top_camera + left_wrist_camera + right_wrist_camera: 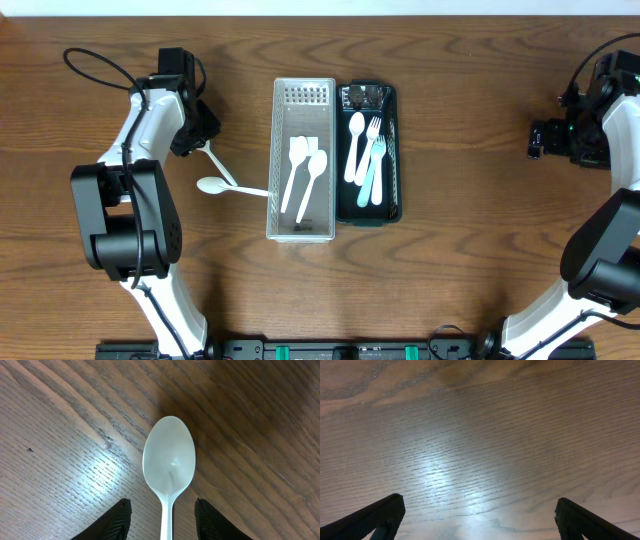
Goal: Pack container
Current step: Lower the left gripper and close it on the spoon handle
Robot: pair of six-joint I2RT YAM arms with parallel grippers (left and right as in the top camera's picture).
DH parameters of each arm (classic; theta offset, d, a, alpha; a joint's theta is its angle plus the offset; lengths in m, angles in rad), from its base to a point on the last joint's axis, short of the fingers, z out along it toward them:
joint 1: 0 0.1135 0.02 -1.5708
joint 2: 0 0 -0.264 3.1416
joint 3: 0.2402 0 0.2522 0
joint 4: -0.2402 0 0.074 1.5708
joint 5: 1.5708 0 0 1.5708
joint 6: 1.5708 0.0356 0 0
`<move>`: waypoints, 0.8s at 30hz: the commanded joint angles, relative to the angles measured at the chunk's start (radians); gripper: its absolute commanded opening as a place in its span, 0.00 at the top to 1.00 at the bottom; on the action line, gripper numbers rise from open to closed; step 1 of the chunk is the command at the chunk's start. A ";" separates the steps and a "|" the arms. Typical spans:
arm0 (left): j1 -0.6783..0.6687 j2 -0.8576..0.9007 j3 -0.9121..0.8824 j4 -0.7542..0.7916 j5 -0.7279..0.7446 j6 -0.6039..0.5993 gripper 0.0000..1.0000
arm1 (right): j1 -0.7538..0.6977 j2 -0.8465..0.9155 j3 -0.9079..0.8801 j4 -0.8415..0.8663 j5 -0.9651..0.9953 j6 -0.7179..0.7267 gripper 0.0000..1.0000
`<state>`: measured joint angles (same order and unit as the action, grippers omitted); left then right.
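Observation:
A white slotted container [303, 225] stands mid-table with two white spoons [305, 172] in it. A black tray [394, 150] to its right holds a white spoon and forks [366, 150]. My left gripper [203, 138] is open left of the container. Its fingers [162, 520] straddle the handle of a white spoon [169, 462] with a gap on each side. That spoon runs diagonally from the gripper in the overhead view [220, 167]. A second white spoon [212, 185] lies on the table, its handle reaching the container. My right gripper [540, 140] is open wide over bare wood [480, 460].
The wooden table [470, 240] spreads around the containers. The left arm's body [125, 215] stands at the left, the right arm's body [605, 250] at the far right. A black cable [95, 62] loops at the back left.

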<state>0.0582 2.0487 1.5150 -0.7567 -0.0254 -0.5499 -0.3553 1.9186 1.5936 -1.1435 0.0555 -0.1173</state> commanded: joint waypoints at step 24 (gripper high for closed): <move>0.002 0.043 -0.029 -0.040 0.032 -0.013 0.55 | -0.004 -0.002 -0.001 0.000 -0.003 -0.011 0.01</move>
<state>0.0582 2.0754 1.5112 -0.7887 -0.0025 -0.5507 -0.3553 1.9186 1.5936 -1.1435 0.0555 -0.1173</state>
